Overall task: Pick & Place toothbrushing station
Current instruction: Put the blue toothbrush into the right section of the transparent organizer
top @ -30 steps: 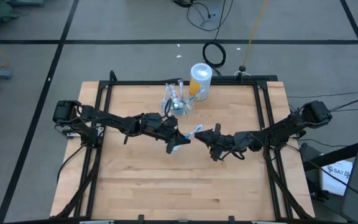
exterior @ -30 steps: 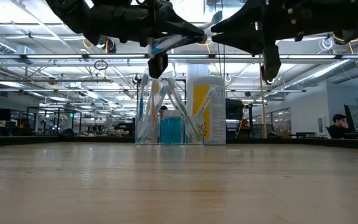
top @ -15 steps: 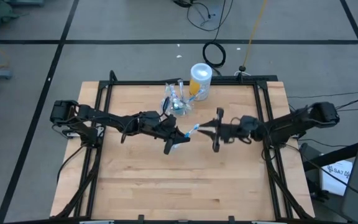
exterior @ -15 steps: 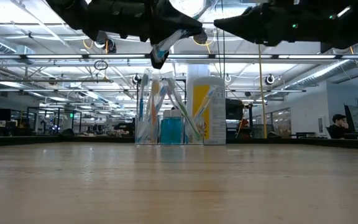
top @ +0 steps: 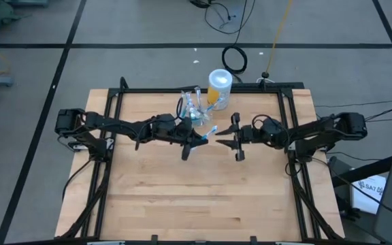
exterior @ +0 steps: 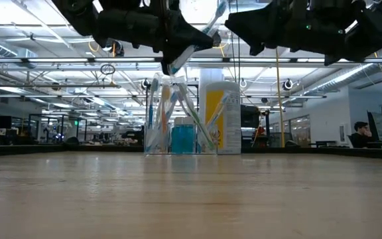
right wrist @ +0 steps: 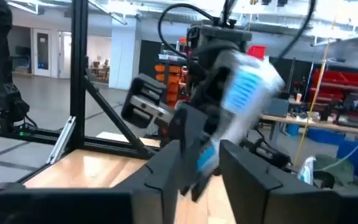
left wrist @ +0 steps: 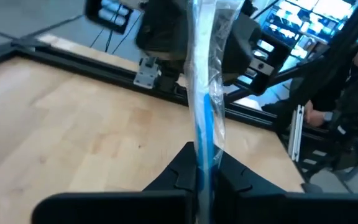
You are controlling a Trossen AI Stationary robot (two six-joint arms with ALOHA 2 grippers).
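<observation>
The toothbrushing station (top: 191, 111), a clear cup full of toothbrushes, stands toward twelve o'clock on the wooden table (top: 155, 197), touching or just beside the yellow container (top: 218, 88) with the white lid at its two o'clock. The left gripper (top: 194, 139) hangs above the table just at the cup's six o'clock, its fingers (left wrist: 188, 168) pinched tight on a wrapped blue toothbrush (left wrist: 204, 106) whose head points between one and two o'clock. There the right gripper (top: 235, 139) faces it close by with its fingers (right wrist: 166, 168) spread and nothing held between them.
</observation>
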